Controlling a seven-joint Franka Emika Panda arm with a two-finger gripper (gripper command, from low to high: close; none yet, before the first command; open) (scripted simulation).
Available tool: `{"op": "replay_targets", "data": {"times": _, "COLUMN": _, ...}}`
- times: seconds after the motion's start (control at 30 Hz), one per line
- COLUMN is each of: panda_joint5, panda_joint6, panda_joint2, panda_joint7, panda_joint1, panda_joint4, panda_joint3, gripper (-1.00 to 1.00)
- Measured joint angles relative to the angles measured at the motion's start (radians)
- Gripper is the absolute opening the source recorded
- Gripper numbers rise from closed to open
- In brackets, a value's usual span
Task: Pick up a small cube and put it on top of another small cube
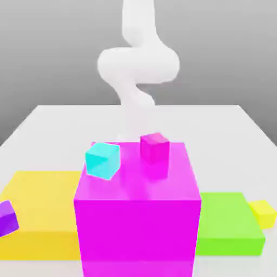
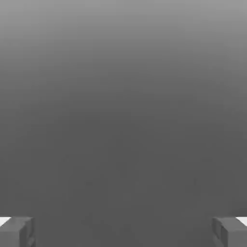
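Note:
The small cube (image 1: 263, 212) is bright yellow and sits on the table at the exterior view's right, beside a green slab (image 1: 227, 224). A small cyan cube (image 1: 103, 159) is tilted at the far left corner of the big magenta block (image 1: 138, 216). On the block's top stands a small magenta cube (image 1: 154, 147). A small purple cube (image 1: 6, 218) lies at the left edge. My white arm (image 1: 138, 65) rises behind the magenta block. In the hand view my gripper (image 2: 123, 231) is open, its fingertips (image 2: 17, 231) far apart with nothing between them, against plain grey.
A flat yellow slab (image 1: 38, 211) lies at the exterior view's left of the magenta block. The white table (image 1: 65, 119) stretches back behind the blocks. The magenta block stands tall in front of the arm's lower part.

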Motion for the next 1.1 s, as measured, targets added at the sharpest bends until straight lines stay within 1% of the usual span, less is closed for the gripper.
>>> {"op": "replay_targets", "data": {"times": 0.27, "panda_joint5": 0.022, "panda_joint6": 0.13, "panda_joint2": 0.296, "panda_joint7": -0.32, "panda_joint1": 0.203, "panda_joint4": -0.069, "panda_joint3": 0.021, "gripper": 0.0}}
{"op": "replay_targets", "data": {"times": 0.57, "panda_joint5": 0.022, "panda_joint6": 0.273, "panda_joint2": 0.622, "panda_joint7": -0.655, "panda_joint1": 0.385, "panda_joint4": -0.145, "panda_joint3": 0.099, "gripper": 0.0}}
{"op": "replay_targets", "data": {"times": 0.67, "panda_joint5": -0.003, "panda_joint6": 0.321, "panda_joint2": 0.732, "panda_joint7": -0.749, "panda_joint1": 0.46, "panda_joint4": -0.17, "panda_joint3": 0.127, "gripper": 0.0}}
{"op": "replay_targets", "data": {"times": 0.8, "panda_joint5": -0.071, "panda_joint6": 0.383, "panda_joint2": 0.879, "panda_joint7": -0.849, "panda_joint1": 0.503, "panda_joint4": -0.203, "panda_joint3": 0.158, "gripper": 0.0}}
{"op": "replay_targets", "data": {"times": 0.97, "panda_joint5": -0.151, "panda_joint6": 0.513, "panda_joint2": 1.061, "panda_joint7": -0.83, "panda_joint1": 0.552, "panda_joint4": -0.184, "panda_joint3": 0.118, "gripper": 0.0}}
{"op": "replay_targets", "data": {"times": 1.0, "panda_joint5": -0.162, "panda_joint6": 0.539, "panda_joint2": 1.094, "panda_joint7": -0.822, "panda_joint1": 0.563, "panda_joint4": -0.177, "panda_joint3": 0.106, "gripper": -1.0}}
{"op": "replay_targets", "data": {"times": 1.1, "panda_joint5": -0.162, "panda_joint6": 0.538, "panda_joint2": 1.094, "panda_joint7": -0.822, "panda_joint1": 0.562, "panda_joint4": -0.177, "panda_joint3": 0.106, "gripper": -1.0}}
